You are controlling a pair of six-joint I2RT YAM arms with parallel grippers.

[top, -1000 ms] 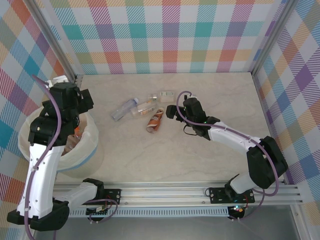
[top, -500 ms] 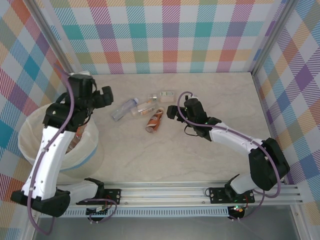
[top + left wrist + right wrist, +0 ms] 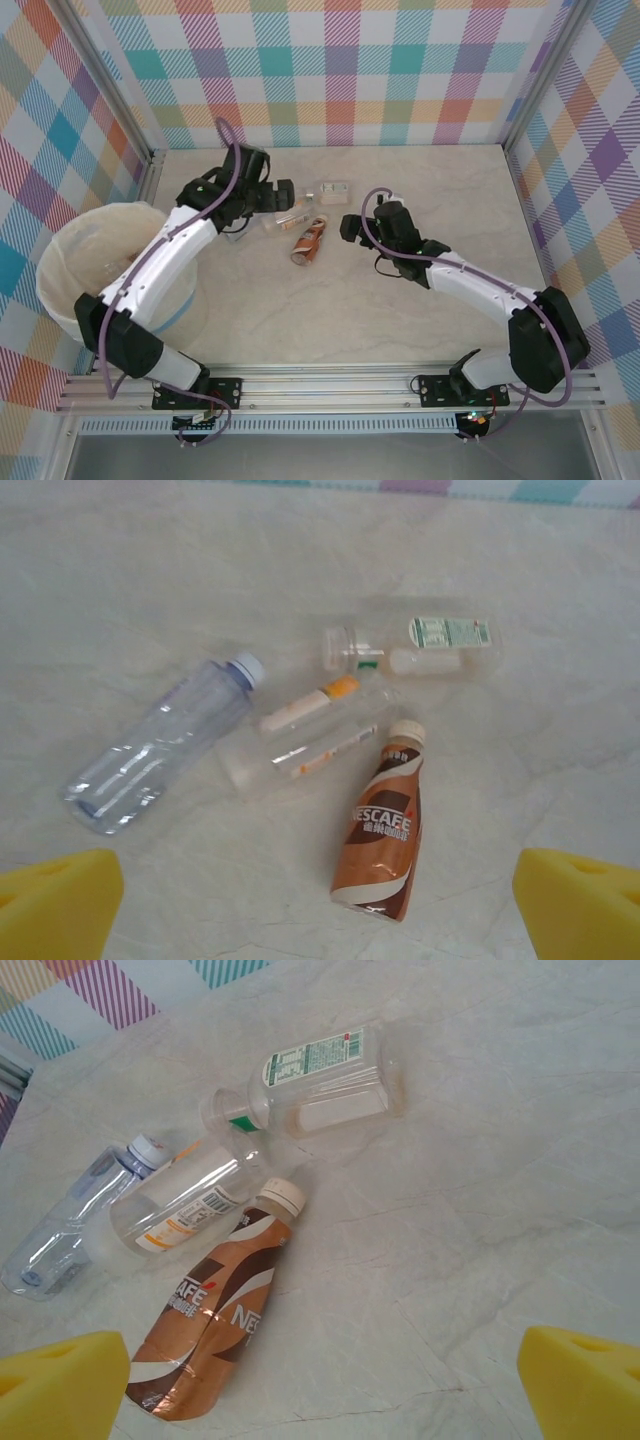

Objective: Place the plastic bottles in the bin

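Note:
Four plastic bottles lie in a cluster at the middle back of the table. They are a brown Nescafe bottle [image 3: 310, 240] [image 3: 385, 825] [image 3: 215, 1310], a clear one with an orange label [image 3: 300, 745] [image 3: 185, 1200], a bluish clear one [image 3: 160, 755] [image 3: 70, 1230], and a squarish one with a green-and-white label [image 3: 335, 188] [image 3: 430, 648] [image 3: 320, 1085]. My left gripper [image 3: 283, 195] [image 3: 320, 915] hovers open above the cluster, its yellow pads [image 3: 55, 905] wide apart and holding nothing. My right gripper [image 3: 347, 227] [image 3: 320, 1395] is open and empty just right of the brown bottle. The bin [image 3: 70, 250] stands at the left.
The bag-lined bin reaches past the table's left edge, near the left arm's base. Plaid walls close off the back and both sides. Bare marble-patterned tabletop [image 3: 400, 330] stretches in front of the bottles and to the right.
My left arm has swung from above the bin rightward, out over the bottle cluster. The right gripper has shifted only slightly right. The bottles have not moved.

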